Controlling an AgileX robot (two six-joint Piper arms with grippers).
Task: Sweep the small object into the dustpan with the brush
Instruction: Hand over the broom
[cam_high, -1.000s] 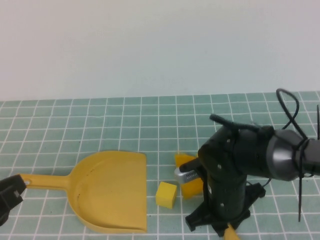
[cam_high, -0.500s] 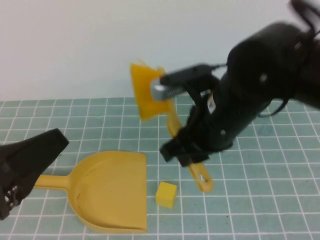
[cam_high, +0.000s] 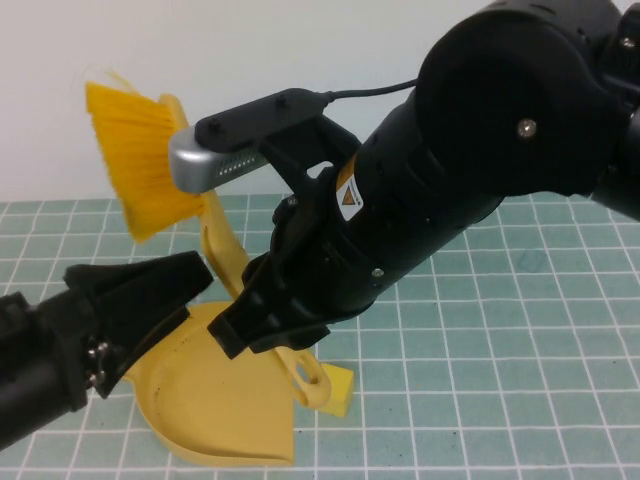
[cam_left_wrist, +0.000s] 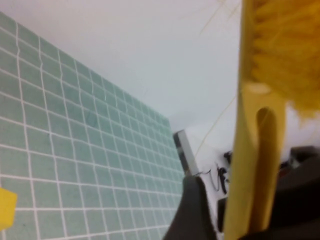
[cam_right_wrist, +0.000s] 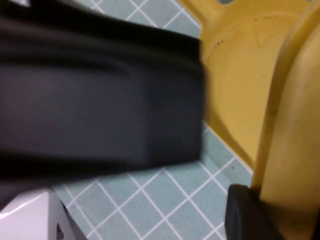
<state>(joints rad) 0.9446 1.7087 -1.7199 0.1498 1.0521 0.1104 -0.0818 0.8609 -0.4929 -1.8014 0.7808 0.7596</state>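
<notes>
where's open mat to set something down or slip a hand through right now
Bare mat lies right of the small cube, out to the table's right edge. It is crowded on the left: the right gripper holds the brush raised over the dustpan, and the left gripper hangs open above the pan's handle side.

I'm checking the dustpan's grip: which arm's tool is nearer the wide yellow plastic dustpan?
Right. The left tool hangs high over the wide yellow plastic dustpan's handle side; the right tool is raised above its mouth, gripping the yellow plastic brush.

High overview, 2 close wrist views, dustpan (cam_right_wrist: 240, 70) shared
</notes>
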